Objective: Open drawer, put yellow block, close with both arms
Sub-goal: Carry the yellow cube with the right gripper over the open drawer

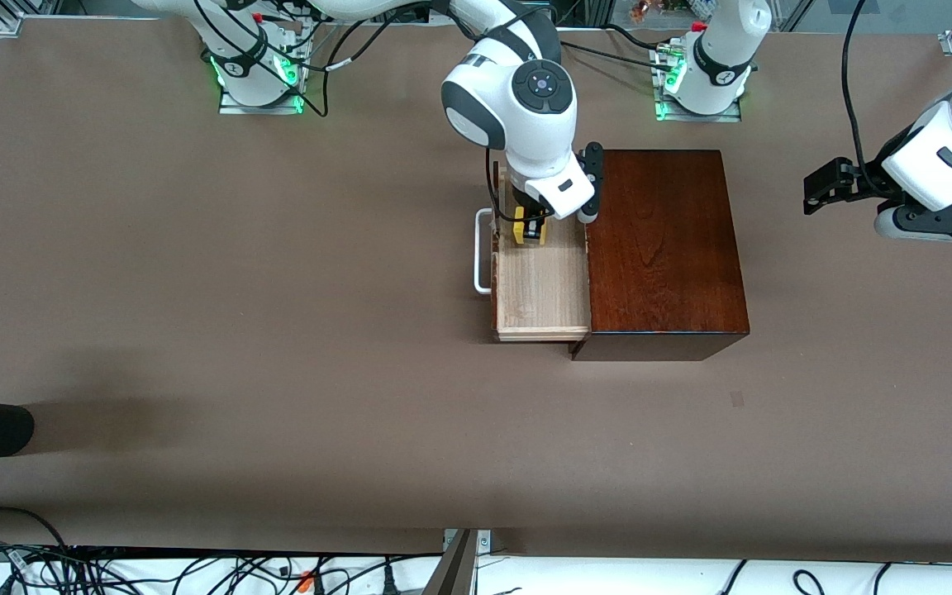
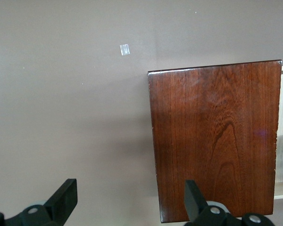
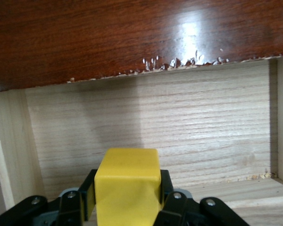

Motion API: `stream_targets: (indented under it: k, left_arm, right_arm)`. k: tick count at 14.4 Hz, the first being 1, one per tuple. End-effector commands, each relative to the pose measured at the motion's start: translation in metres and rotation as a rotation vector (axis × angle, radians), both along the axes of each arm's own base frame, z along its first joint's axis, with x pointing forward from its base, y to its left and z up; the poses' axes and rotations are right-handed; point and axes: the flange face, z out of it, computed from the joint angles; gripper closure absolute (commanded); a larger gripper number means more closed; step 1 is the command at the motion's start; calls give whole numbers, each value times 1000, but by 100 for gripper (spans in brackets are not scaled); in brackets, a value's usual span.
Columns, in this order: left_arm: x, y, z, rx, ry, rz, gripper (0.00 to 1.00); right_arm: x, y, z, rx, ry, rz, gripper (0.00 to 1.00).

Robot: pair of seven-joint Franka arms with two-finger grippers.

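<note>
Right gripper (image 1: 532, 227), clamped on the block (image 3: 127, 181), hangs over the open drawer (image 1: 544, 285) for release; left gripper (image 2: 127, 202) waits, jaws apart, over the counter (image 1: 195, 289).

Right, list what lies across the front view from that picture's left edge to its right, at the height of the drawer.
White handle → open drawer, with the right gripper shut on the yellow block over it → dark wooden box → left gripper, open, waiting over bare table.

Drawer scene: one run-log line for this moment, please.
drawer: open | block: held over drawer | right gripper: shut on block | left gripper: open, waiting beside box
</note>
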Motion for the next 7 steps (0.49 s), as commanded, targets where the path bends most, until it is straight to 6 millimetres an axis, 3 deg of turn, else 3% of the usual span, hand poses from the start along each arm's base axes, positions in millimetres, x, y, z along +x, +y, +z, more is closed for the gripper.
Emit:
stream_targets:
  k: [1, 7]
  left_arm:
    - [-5, 0, 3, 5, -10, -23, 0]
    - [-5, -1, 2, 5, -8, -25, 0]
  right_arm:
    - [-4, 6, -4, -23, -10, 28, 58]
    - [-9, 5, -23, -67, -8, 69, 57]
